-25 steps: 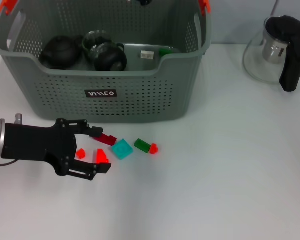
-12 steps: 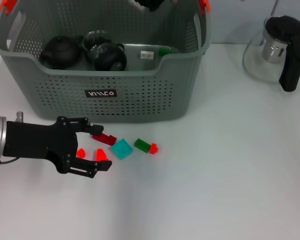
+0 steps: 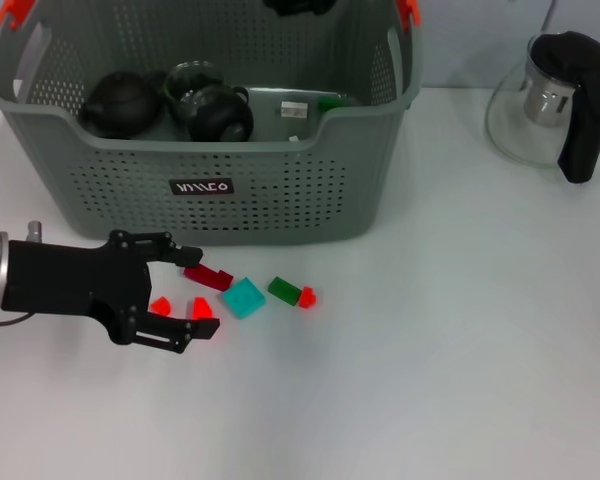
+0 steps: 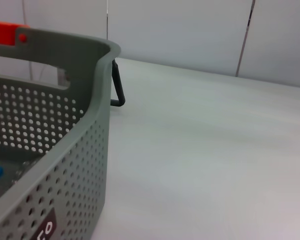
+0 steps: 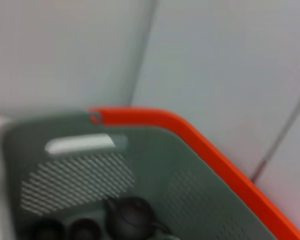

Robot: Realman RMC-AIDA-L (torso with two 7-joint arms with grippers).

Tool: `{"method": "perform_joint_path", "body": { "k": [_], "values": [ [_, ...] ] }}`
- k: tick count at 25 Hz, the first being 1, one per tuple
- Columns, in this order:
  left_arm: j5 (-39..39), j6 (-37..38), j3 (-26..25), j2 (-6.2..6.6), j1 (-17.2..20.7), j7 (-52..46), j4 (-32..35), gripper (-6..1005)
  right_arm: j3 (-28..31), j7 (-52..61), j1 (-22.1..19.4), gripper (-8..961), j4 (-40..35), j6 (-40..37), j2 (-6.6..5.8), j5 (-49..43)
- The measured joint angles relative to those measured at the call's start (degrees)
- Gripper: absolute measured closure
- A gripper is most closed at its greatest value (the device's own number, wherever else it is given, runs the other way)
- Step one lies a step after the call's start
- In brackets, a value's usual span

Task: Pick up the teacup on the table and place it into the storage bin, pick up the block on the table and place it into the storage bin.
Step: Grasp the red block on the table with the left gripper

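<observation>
While the left gripper [image 3: 185,298] hovered above the white surface [image 3: 430,350] in front of the storage bin [image 3: 205,130], its jaws stood apart and, in the head view, framed two small red blocks: one [image 3: 201,308] between the fingertips and another [image 3: 161,305] deeper in, nearer the palm. Neither jaw touched a block. Just beyond the upper finger lay a dark red block [image 3: 209,277], then a teal block [image 3: 244,297], a green block [image 3: 283,290] and, touching it, a tiny red piece [image 3: 307,296], all in a loose row on the surface just before the bin's front wall.

Inside the bin sat a black teapot [image 3: 121,102], another dark round pot [image 3: 219,113] and a glass cup [image 3: 192,78] between them.

Only a dark part of the right gripper [image 3: 298,5] showed at the top edge of the head view, above the bin's far side; its jaws could not be made out. The right wrist view looked down into the bin past its orange rim clip [image 5: 200,150].

A glass teapot [image 3: 555,100] with a black handle stood well apart on the right.
</observation>
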Motion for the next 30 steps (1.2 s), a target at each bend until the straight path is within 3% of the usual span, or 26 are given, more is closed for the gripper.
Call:
{"method": "perform_joint_path", "body": {
  "k": [5, 11, 15, 19, 22, 30],
  "values": [
    [0.92, 0.37, 0.14, 0.06, 0.42, -0.61, 2.13, 98, -0.50, -0.57, -6.95, 183, -11.46, -10.23, -0.27, 9.13],
    [3.16, -0.83, 0.44, -0.47, 1.53, -0.64, 6.29, 98, -1.65, -2.44, -16.53, 19, -21.04, -23.43, -0.11, 18.01],
    [7.48, -3.09, 0.55, -1.10, 1.55, -1.13, 7.55, 98, -2.70, -4.78, -21.90, 19, -22.15, -28.83, -0.14, 23.36],
    [12.48, -5.34, 2.32, -2.72, 1.36, -4.35, 11.05, 98, -2.60, -5.09, -25.51, 18, -22.20, -29.80, -0.14, 25.09],
    [14.29, -5.41, 7.48, -3.26, 1.82, -10.30, 15.05, 98, -2.28, -5.17, -26.62, 18, -22.16, -29.90, -0.18, 25.93],
    [15.42, -4.26, 17.62, -3.15, 1.85, -25.80, 21.77, 98, -1.83, -5.55, -26.66, 23, -21.84, -30.25, -0.28, 25.83]
  ]
}}
